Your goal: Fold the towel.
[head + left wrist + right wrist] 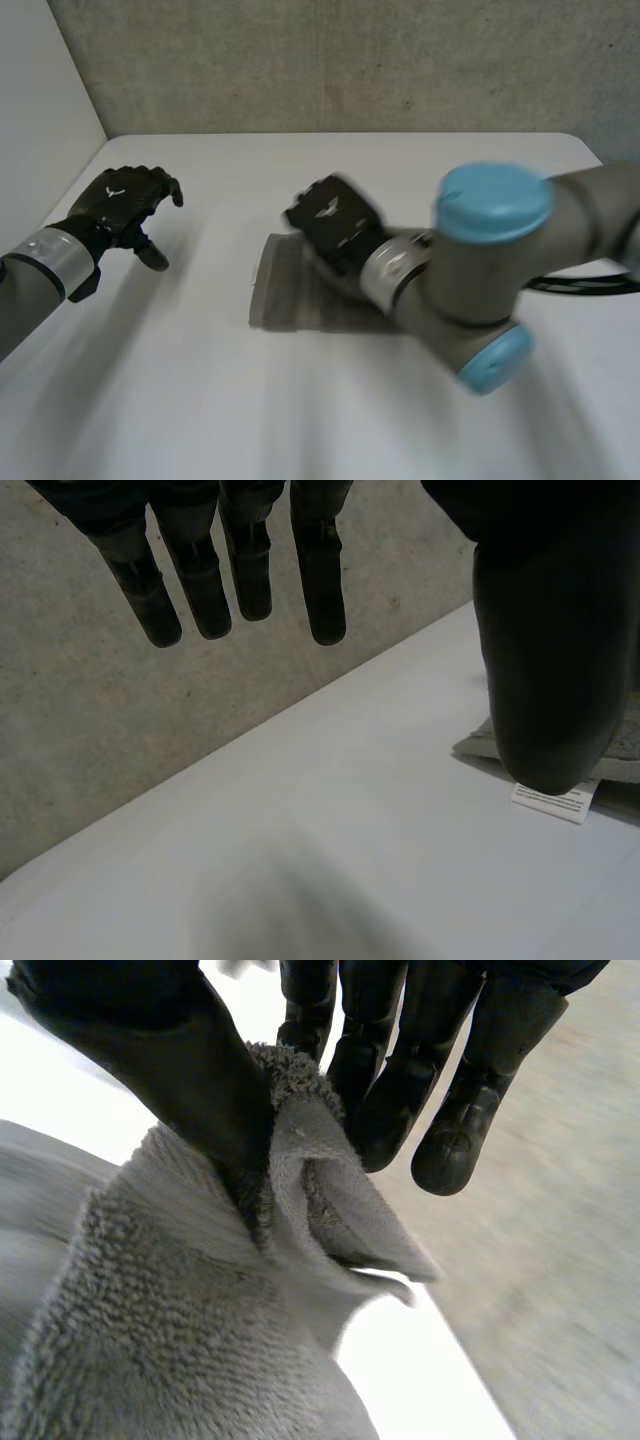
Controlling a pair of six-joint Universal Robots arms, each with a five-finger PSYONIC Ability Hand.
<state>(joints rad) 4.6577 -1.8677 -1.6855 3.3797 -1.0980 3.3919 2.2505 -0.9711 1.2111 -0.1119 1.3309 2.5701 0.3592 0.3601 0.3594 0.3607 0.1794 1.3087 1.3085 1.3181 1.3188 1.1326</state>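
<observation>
Grey towel [290, 300], one edge in the right hand [335, 225]'s pinch

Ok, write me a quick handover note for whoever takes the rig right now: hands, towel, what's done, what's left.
Left hand: open, holding nothing, above the table, well apart from the towel.
Right hand: shut on the towel, pinching a raised bit of its edge between thumb and fingers.
Towel: grey, mid-table, mostly lying flat, with a white label at one corner.
Done: grasp made.
Left: probably carry the pinched edge over, lay it down and let go. I cannot tell how many folds it already has.
</observation>
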